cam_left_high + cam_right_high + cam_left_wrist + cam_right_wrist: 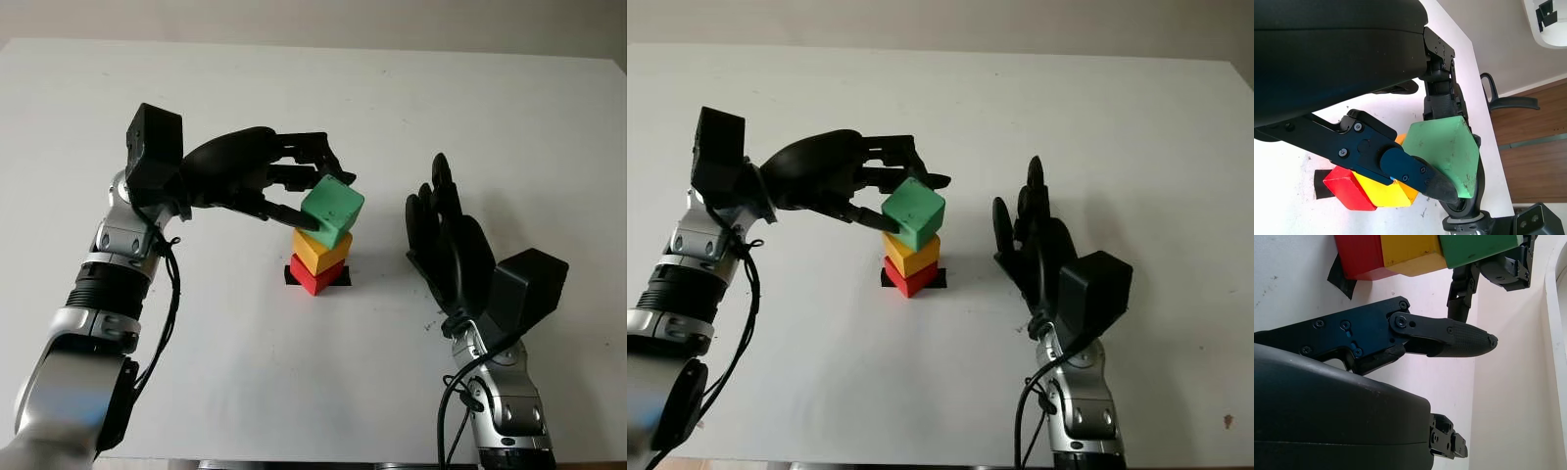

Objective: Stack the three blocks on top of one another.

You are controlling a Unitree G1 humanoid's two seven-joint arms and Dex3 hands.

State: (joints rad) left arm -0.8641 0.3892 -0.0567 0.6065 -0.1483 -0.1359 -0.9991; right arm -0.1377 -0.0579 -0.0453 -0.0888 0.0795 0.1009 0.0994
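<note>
- Right hand (449, 240) stood open and upright near the front right of the white table (509, 108), holding nothing, just right of the stack and apart from it.
- Beside it, near the table's middle, the red block (309, 275) sat at the bottom of the stack on a small black mark (337, 277).
- On the red block lay the yellow block (318, 251), touching it.
- Topmost was the green block (333, 211), tilted, its lower side against the yellow block.
- Left hand (257, 174) reached in from the left, farther back, and was closed around the green block, one finger under its near side and the others along its far side.
- Behind everything, the bare tabletop ran to its far edge.
</note>
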